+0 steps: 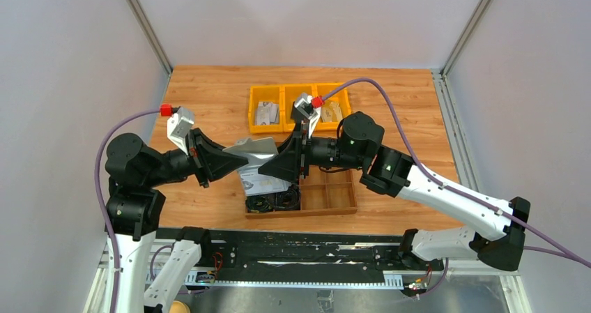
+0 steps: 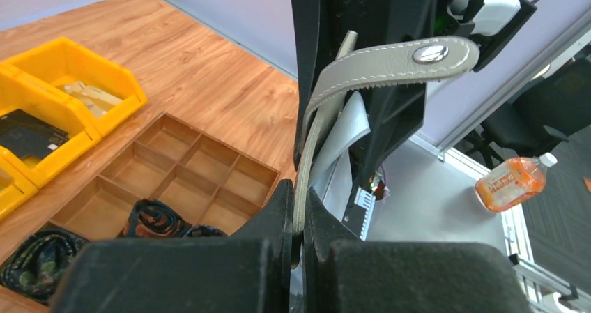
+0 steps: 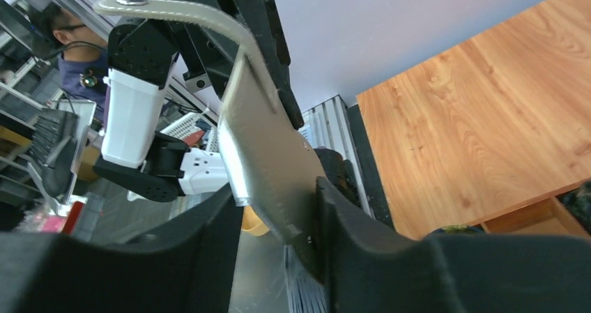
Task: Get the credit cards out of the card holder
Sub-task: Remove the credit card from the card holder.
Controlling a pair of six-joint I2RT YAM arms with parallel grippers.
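Table (image 1: 209, 97): wood, pale walls around.
Wooden tray (image 1: 334, 196): near edge (black cables (image 1: 268, 203) coiled inside).
Left pincer (image 2: 300, 203): clamped on card holder (image 2: 390, 58), mid-air above tray.
Right pincer (image 3: 275, 196): jaws apart, straddling holder.
Credit cards (image 2: 346, 135): inside holder.
Yellow bins (image 1: 252, 111): farthest.

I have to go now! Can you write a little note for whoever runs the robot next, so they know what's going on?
Left end effector: shut on the holder, keeping it up above the tray.
Right end effector: open, one finger on each side of the holder, and one is touching it.
Cards: their pale edges show inside the holder.
Done: the holder is lifted and its strap is loose.
Left: pull the cards out. A white printed piece hanging from the holder may be a card; cannot tell.
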